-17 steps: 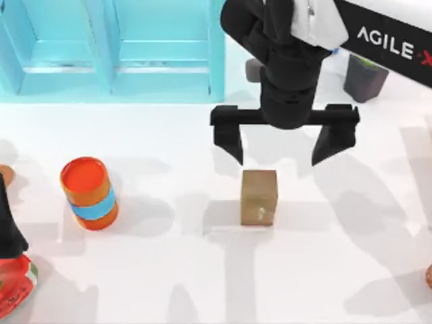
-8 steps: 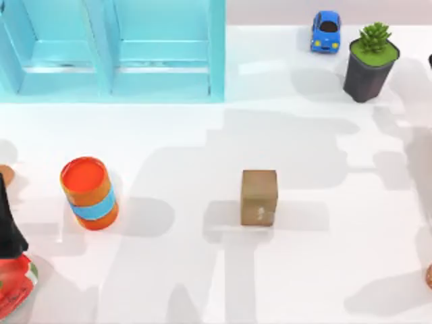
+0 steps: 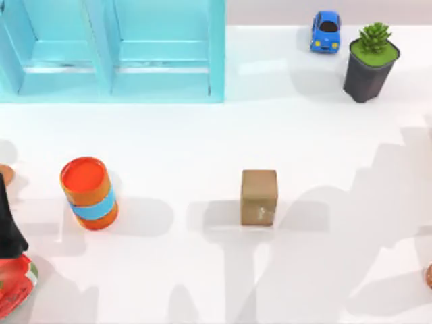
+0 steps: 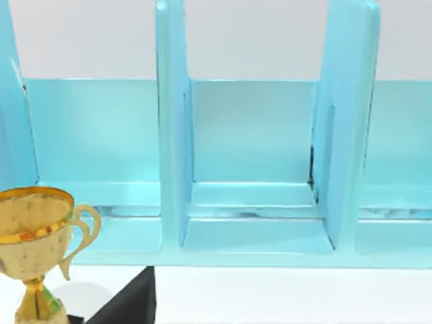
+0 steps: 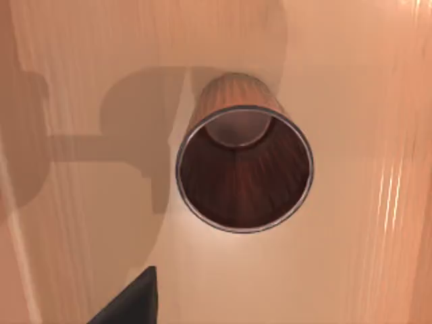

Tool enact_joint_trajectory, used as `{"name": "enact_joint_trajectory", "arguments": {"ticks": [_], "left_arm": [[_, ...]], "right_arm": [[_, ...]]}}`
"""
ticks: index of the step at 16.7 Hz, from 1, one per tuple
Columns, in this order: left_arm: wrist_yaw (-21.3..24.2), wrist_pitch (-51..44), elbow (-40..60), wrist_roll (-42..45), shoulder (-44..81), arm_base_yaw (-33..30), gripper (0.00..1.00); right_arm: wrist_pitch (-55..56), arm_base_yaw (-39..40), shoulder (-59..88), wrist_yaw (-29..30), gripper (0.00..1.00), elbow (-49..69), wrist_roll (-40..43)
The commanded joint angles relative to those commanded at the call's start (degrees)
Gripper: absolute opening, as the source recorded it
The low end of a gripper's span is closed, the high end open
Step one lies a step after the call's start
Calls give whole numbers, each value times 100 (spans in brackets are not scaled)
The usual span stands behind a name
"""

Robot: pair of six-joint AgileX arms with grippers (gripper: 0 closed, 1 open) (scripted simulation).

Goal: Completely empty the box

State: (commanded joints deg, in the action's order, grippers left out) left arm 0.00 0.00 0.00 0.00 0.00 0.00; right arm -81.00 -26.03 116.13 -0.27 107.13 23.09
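A small brown box (image 3: 259,196) stands upright in the middle of the table, its top face closed and nothing on it. My left arm (image 3: 8,226) is a black shape at the table's left edge, far from the box. A dark tip (image 4: 128,305) of the left gripper shows in the left wrist view, facing a cyan shelf (image 4: 253,169). The right wrist view has a similar dark tip (image 5: 131,302) of the right gripper, above a wooden cup (image 5: 243,162) standing upright.
The cyan shelf (image 3: 111,50) fills the back left. An orange can with a blue band (image 3: 88,193) stands left of the box. A blue toy car (image 3: 326,30) and a potted plant (image 3: 369,61) sit back right. A gold trophy (image 4: 34,250) stands near the shelf.
One second ago my right gripper hung open just behind the box. The right arm has since pulled away out of the top view, and its shadow has slid to the right. The box has not moved.
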Motion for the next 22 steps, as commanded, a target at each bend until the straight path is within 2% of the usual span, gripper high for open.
{"name": "enact_joint_trajectory", "arguments": {"ticks": [7, 17, 22], "left_arm": [[0, 0, 0, 0, 0, 0, 100], [0, 0, 0, 0, 0, 0, 100], [0, 0, 0, 0, 0, 0, 100]], "right_arm": [[142, 1, 9, 3, 100, -128, 4], [1930, 6, 205, -3, 100, -1725, -6], [2169, 11, 243, 2, 100, -1925, -14]]}}
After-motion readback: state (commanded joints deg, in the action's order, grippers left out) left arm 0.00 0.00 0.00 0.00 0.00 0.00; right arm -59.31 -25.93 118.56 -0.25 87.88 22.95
